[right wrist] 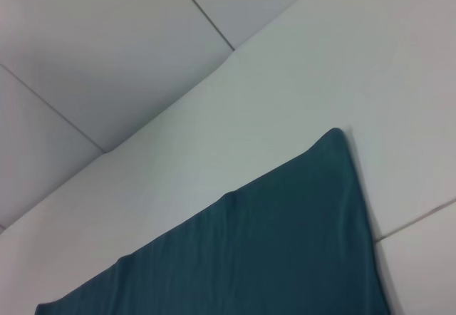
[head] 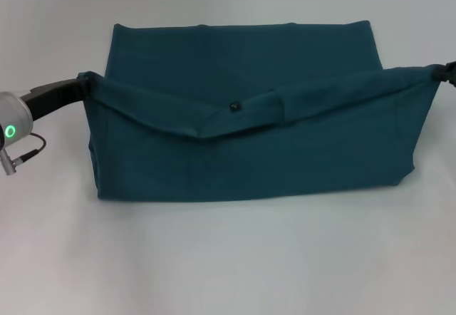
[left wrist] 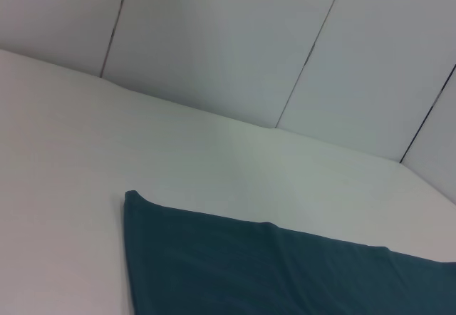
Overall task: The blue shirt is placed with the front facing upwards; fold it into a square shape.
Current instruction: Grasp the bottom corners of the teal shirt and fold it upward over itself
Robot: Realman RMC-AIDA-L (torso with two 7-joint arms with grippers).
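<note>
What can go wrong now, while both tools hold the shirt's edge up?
The lifted edge of the shirt sags in the middle, so the fold may land uneven. The left tool and right tool grip only the corners; one may slip. The lower layer on the table could drag and wrinkle.

No readable text anywhere; the blue shirt (head: 249, 158) shows plain teal cloth, no print in view; a small black tag (head: 234, 106) sits at the fold's dip, its mark too small to read; both wrist views show no lettering.
</note>
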